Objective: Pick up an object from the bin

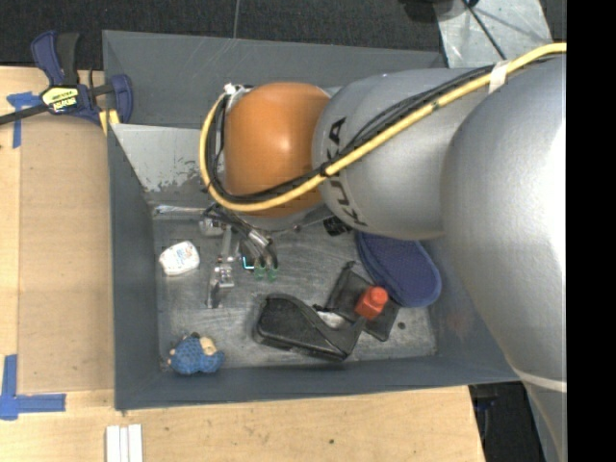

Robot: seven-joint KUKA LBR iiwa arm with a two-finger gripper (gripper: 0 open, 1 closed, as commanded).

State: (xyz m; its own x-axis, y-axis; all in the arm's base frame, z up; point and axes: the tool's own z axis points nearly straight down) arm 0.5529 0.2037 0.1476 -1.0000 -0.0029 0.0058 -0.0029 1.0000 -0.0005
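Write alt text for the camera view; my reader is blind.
The gripper hangs low in the grey metal bin, between a small white round object and a flat black case; a fuzzy blue toy lies lower left.

A small white round thing (179, 258) lies at 9 o'clock on the floor of the bin (130, 287), apart from the rest. A tiny green piece (263, 273) sits near the centre. A flat black pouch (300, 328) lies tilted at 6 o'clock, touching a black item with a red cap (372, 302) at 4 o'clock. A blue fuzzy toy (195, 354) rests at 7 o'clock, and a dark blue oval pad (402, 269) at 3 o'clock.
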